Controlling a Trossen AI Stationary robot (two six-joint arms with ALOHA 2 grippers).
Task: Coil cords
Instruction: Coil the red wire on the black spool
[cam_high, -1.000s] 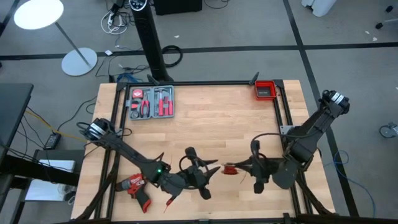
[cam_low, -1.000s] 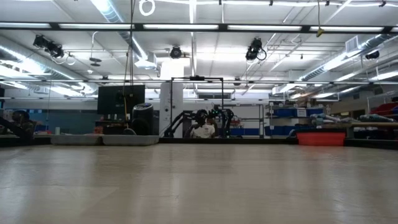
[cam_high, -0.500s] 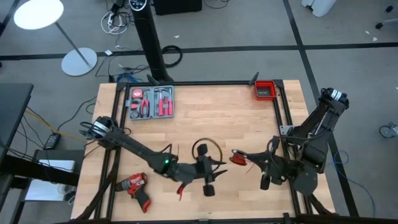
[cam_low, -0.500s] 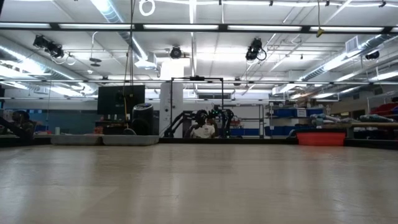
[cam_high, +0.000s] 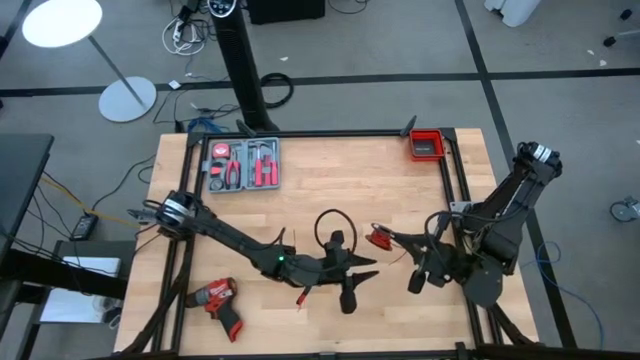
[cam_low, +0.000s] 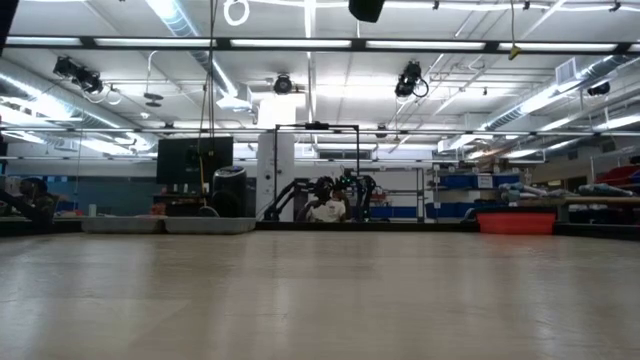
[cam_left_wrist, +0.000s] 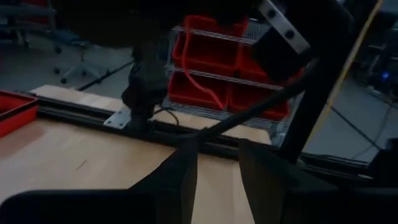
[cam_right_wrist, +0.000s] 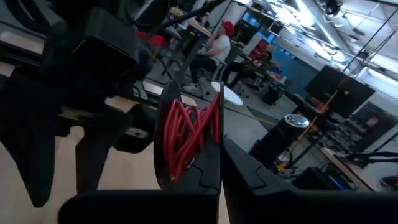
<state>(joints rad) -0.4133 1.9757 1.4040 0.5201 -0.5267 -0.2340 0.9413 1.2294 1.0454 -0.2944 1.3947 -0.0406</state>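
Since half a second ago the left gripper (cam_high: 352, 268) has shifted slightly toward 3 o'clock and the black cable (cam_high: 331, 228) loop now sits a bit further toward 12 o'clock of it. The right gripper (cam_high: 385, 238) has also moved a little toward 12 o'clock, and a dark object now pokes in at the top of the low view.

Left arm stretches from the table's (cam_high: 340, 190) 9 o'clock edge across to the centre-front. Its fingers (cam_left_wrist: 184, 171) stand slightly apart in the left wrist view, a narrow gap between them; a thin dark line runs up from that gap, but cannot tell if they pinch it. The black cable forms a round loop just at 12 o'clock of the left gripper, lying over bare wood.

Right gripper is at about 4 o'clock of table centre, jaws clamped on the red wire (cam_right_wrist: 189, 142), which is bunched into a small coil between the fingers. In the high view the red wire (cam_high: 378, 238) shows as a small red bundle at the gripper tip, near the black loop but apart from it.

Drill (cam_high: 219, 303) lies at 7 o'clock near the front edge. Tool tray (cam_high: 243, 164) with red-handled tools at 11 o'clock. Red bin (cam_high: 426, 145) at the 1 o'clock corner.

People (cam_right_wrist: 211, 51) sit in the room beyond, seen in the right wrist view.
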